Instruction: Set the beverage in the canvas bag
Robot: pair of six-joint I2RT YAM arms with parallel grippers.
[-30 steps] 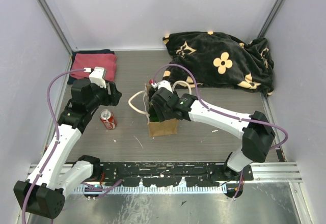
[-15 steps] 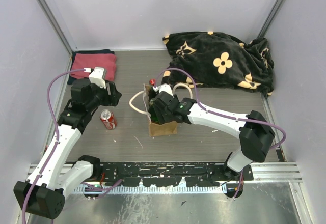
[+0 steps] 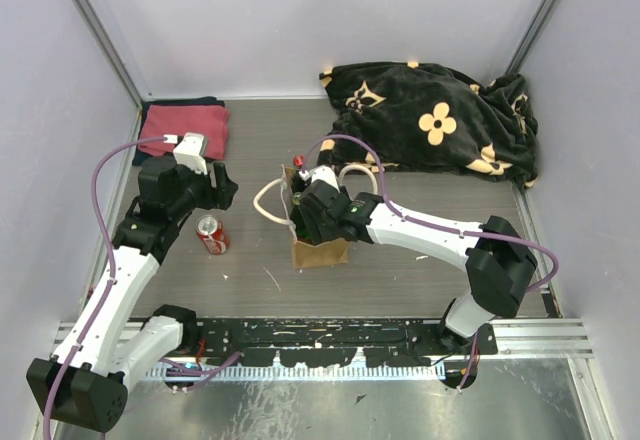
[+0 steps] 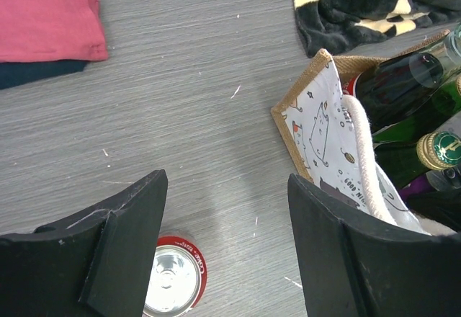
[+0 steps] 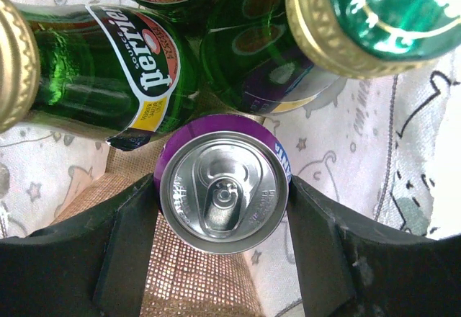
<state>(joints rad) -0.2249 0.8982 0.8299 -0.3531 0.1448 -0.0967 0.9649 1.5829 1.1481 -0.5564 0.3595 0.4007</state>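
The grey tabletop [image 3: 250, 140] is carrying a black flowered blanket [image 3: 440, 125] at its far right and, near the middle, the upright canvas bag [image 3: 320, 252]. The right gripper [image 5: 222, 209] is reaching down into the bag, grasping the purple can [image 5: 223, 187] beside green bottles [image 5: 108, 65]. The left gripper [image 4: 225, 180] is hovering released, fingers wide apart, above a red can [image 4: 173, 281] standing left of the bag.

Grey wood-grain table [image 3: 250, 160], canvas bag [image 3: 320, 253] standing mid-table, red can [image 3: 211, 235], red cloth [image 3: 184, 125], black floral blanket [image 3: 430, 120]
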